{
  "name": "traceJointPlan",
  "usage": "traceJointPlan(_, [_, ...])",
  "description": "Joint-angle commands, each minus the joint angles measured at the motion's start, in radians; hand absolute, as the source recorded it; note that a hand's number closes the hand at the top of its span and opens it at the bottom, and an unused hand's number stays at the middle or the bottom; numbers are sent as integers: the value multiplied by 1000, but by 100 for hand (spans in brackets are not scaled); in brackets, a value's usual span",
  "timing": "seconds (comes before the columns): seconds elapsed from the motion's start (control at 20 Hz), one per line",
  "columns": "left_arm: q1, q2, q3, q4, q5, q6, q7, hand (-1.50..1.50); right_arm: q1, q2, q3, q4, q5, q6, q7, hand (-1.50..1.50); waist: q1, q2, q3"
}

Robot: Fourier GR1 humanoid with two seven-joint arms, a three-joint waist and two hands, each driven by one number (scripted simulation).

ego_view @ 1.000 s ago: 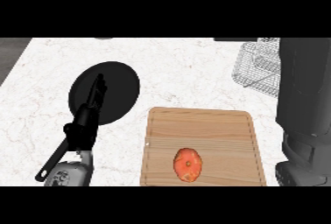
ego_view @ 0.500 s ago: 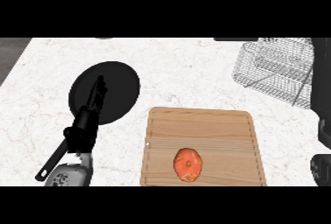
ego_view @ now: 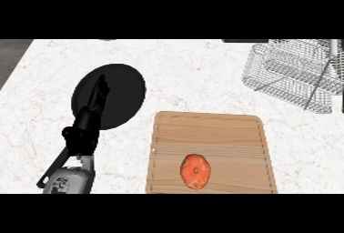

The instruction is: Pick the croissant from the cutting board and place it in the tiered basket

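You'll find the croissant (ego_view: 195,171) lying flat on the cutting board (ego_view: 228,132), in its near half and a little left of the middle, with nothing touching it. It reads as an orange-red oval, and you can't make out its surface in any detail. The board's near edge is cut off at the bottom of the view, so you can't see all of it. The tiered basket (ego_view: 295,75) sits at the far right of the counter (ego_view: 201,73), well apart from the board. Its wire frame runs out of the view at the right and at the top, so only part of it shows, and you can't tell the tiers apart cleanly through the mesh. Your left hand (ego_view: 84,127) comes up from the lower left on a grey forearm (ego_view: 67,181) that is cut off at the bottom. Its fingers are stretched straight, pointing away from you, and it holds nothing. The fingertips reach over a black frying pan left of the board, and black on black makes them hard to separate there. You can't tell whether they touch the pan or sit above it.
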Motion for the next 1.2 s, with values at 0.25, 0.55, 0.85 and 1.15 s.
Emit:
traceJointPlan(0.25, [0, 18, 22, 12, 7, -14, -8, 0, 39, -7, -130, 49, -178, -210, -63, -150, -2, 0, 0])
traceJointPlan(0.55, [34, 2, 10, -1, -2, 2, -21, 0, 114, 34, -162, -161, -201, -417, -17, -150, -19, -9, 0])
traceJointPlan(0.85, [62, 11, 18, -26, 14, -12, -6, 0, 233, 3, -241, -441, -284, -303, 92, -150, -47, -20, 0])
traceJointPlan(1.15, [47, -7, 22, 6, 1, 16, -10, 0, 433, 28, -359, -819, -446, -158, 114, -150, -78, -25, 0])
